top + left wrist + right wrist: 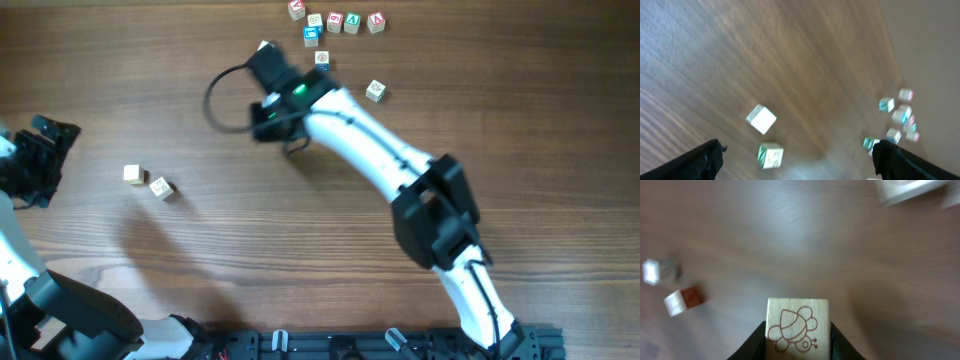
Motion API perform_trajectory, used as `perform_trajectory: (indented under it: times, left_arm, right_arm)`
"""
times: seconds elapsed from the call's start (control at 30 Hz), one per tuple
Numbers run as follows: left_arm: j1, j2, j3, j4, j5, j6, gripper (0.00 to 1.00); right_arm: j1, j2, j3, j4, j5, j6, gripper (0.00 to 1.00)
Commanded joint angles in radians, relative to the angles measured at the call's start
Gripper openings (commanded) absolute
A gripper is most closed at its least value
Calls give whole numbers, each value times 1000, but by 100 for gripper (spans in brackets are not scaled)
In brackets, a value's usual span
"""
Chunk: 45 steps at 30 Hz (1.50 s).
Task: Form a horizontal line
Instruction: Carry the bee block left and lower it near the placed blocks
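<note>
Right end effector [263,55]: pressed onto the two side faces of a pale bee cube [798,325]. The cube is held off the tabletop [520,120], and the face printed with the red-brown bee outline is turned toward the wrist camera. A black cable loop [212,100] hangs beside the wrist.

Just past this end effector lie a blue-faced cube [311,36] and a pale cube [321,58]. Both sit between it and the horizontal line [352,22]. A further loose cube [375,91] rests near the right forearm.

The horizontal line is near the far edge of the tabletop. Its long axis runs left to right in the overhead view, with the red-marked cube at its right end. A plain cube [315,20] and a red-faced cube [297,10] stand off its left end, the red one set slightly farther back. Contact between neighbouring cubes cannot be confirmed at this size.

Left end effector [42,150]: fingers spread wide, holding nothing, well apart from the line. Two pale cubes [133,174] [160,187] lie near it.

Both wrist views are blurred. In the right wrist view a cube at the top edge is cut off, and the letters cannot be read.
</note>
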Motion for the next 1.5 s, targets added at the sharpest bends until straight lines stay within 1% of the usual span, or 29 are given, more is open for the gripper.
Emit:
perform_trajectory:
  times: [0.0,0.1,0.17,0.37,0.43,0.6,0.7,0.77,0.9,1.0,1.1,1.27,1.33,1.47]
  left_arm:
    - [3,5,-6,79,0,-106,100]
    - [3,5,-5,167,1,-106,100]
    - [3,5,-6,203,1,-105,100]
    - [5,5,-5,237,1,-102,100]
    - [5,6,-6,240,-6,-94,100]
    - [5,6,-6,237,-112,-93,100]
    - [-3,6,-6,255,-90,-21,100]
    - [-21,7,-6,273,-85,38,100]
    - [-75,26,-6,302,-85,117,100]
    - [-113,55,-6,328,-85,116,100]
    - [-147,97,-6,346,-86,116,100]
    - [-156,143,-6,355,-98,116,100]
    - [-157,158,-6,357,-137,116,100]
    - [-156,171,-6,356,-216,115,100]
  right_arm:
    - [106,-3,-34,26,18,178,8]
    - [153,4,-44,28,17,256,8]
    - [176,4,-51,44,11,260,8]
    - [214,5,-51,138,3,225,8]
    - [216,28,-51,212,-14,242,9]
    - [215,68,-51,279,-90,341,9]
    - [224,72,-50,322,-107,344,9]
    - [227,72,-50,337,-107,346,13]
    - [228,79,-51,352,-76,396,16]
    - [228,93,-50,381,-80,447,16]
    - [229,117,-51,409,-60,461,16]
    - [229,151,-51,439,-58,526,17]
    - [229,165,-50,457,-62,526,17]
    - [229,175,-51,437,-41,513,20]
